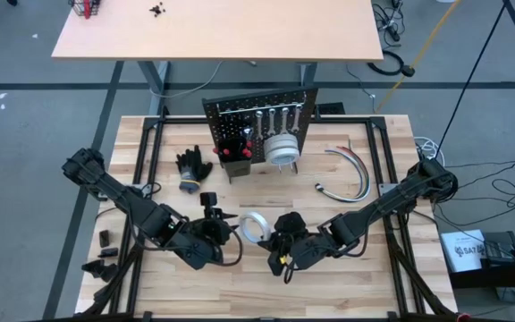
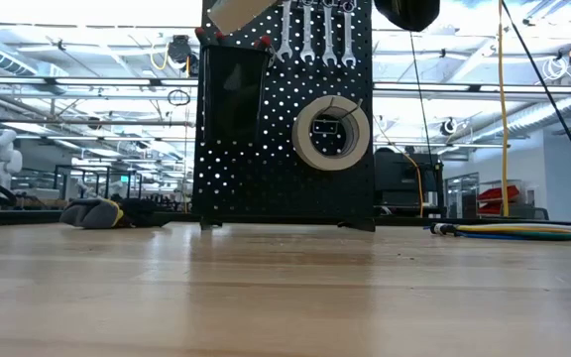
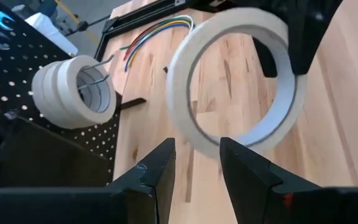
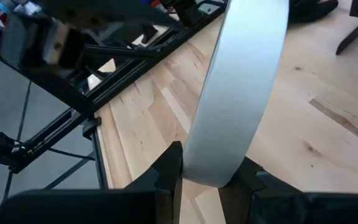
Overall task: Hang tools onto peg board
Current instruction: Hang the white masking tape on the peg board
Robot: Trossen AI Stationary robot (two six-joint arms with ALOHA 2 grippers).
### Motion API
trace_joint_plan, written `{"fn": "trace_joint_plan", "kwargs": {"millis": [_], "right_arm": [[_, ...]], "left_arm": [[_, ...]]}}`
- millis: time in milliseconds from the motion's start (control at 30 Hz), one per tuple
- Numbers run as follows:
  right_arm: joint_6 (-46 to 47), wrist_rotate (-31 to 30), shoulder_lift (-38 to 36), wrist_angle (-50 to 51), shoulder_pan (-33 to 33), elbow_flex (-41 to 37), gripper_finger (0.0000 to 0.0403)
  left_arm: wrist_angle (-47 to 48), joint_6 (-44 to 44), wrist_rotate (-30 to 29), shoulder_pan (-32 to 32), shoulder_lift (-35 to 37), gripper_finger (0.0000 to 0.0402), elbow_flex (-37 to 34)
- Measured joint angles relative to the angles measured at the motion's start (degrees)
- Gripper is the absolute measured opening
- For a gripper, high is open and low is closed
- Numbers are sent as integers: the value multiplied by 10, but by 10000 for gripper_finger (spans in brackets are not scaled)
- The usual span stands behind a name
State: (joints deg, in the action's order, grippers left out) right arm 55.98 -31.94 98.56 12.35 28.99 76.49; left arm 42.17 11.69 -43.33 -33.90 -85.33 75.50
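A white tape roll (image 1: 256, 224) hangs in the air between my two grippers, above the near middle of the table. My right gripper (image 4: 207, 171) is shut on it. My left gripper (image 3: 197, 155) is open, and the roll's lower rim (image 3: 211, 148) sits just past its fingertips. The peg board (image 1: 259, 121) stands upright at the far middle. Wrenches (image 2: 315, 35) hang from its top row, tape rolls (image 2: 332, 132) sit on a hook, and a black bin (image 2: 234, 94) holds red-handled screwdrivers (image 1: 231, 148). Only part of my right gripper shows in the low view. My left gripper is open with its fingertips (image 3: 166, 152) on either side of the roll's lower rim; I cannot tell whether they touch it. My right gripper pinches the roll across its width, one finger on each flat side face (image 4: 188, 163). The white outer band runs between the fingers and up away from them. The roll stands on edge, lifted clear of the table.
Black gloves (image 1: 192, 167) lie left of the peg board. Curved hoses (image 1: 351, 170) lie to its right. Small dark parts (image 1: 105, 240) sit at the table's left edge. Bare wood stretches between the grippers and the board.
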Motion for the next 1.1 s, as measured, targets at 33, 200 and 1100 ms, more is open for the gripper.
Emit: {"fn": "trace_joint_plan", "kwargs": {"millis": [33, 200, 1100], "right_arm": [[1, 0, 0, 3, 0, 0, 64], [4, -13, 0, 4, -2, 0, 64], [-3, -15, -4, 41, -10, 0, 64]], "left_arm": [[5, 0, 0, 0, 4, 130, 0], [52, 1, -1, -7, 24, 130, 0], [146, 75, -70, -5, 94, 130, 0]]}}
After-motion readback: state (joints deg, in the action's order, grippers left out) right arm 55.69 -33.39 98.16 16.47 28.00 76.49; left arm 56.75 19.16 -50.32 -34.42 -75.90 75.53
